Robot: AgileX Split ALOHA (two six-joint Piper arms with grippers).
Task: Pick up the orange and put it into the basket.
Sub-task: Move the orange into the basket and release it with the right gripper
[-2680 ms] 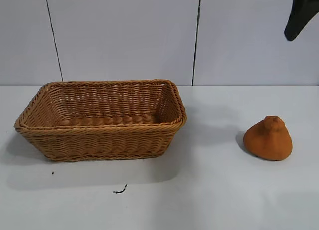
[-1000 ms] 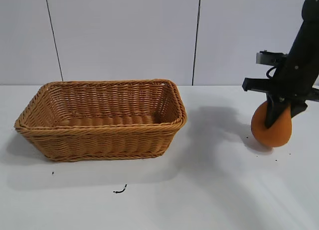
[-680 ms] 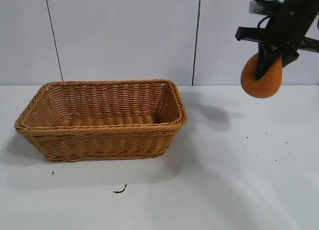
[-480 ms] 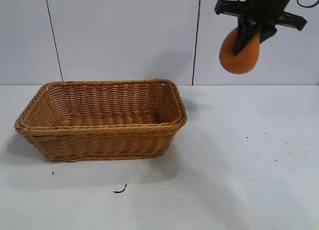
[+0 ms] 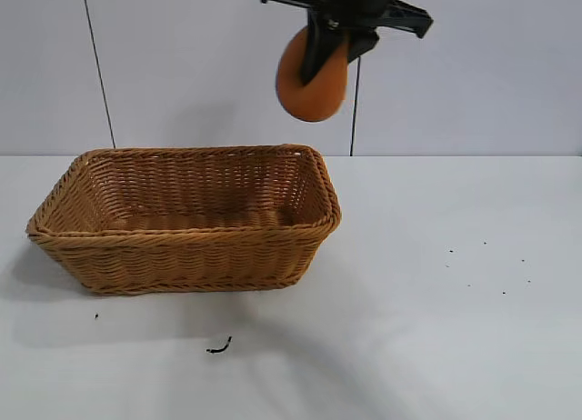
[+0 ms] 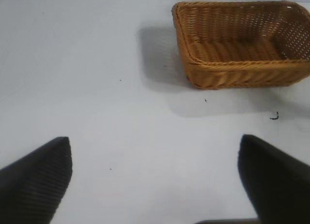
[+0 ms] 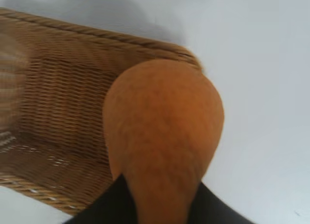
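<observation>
My right gripper [image 5: 329,40] is shut on the orange [image 5: 309,79], a dull orange-brown rounded lump, and holds it high in the air above the basket's right end. The wicker basket [image 5: 186,243] stands on the white table at the left. In the right wrist view the orange [image 7: 162,132] fills the middle, pinched at its narrow end between my fingers, with the basket's corner [image 7: 53,103] below it. My left gripper [image 6: 155,178] is open and empty over bare table, with the basket [image 6: 242,76] farther off.
The white table [image 5: 436,329] has a small dark scrap [image 5: 218,348] in front of the basket and a few dark specks [image 5: 482,265] at the right. A white panelled wall stands behind.
My right gripper closed on the orange at the table's right, lifted it, and carried it up and left to above the basket's right end. The basket has not moved.
</observation>
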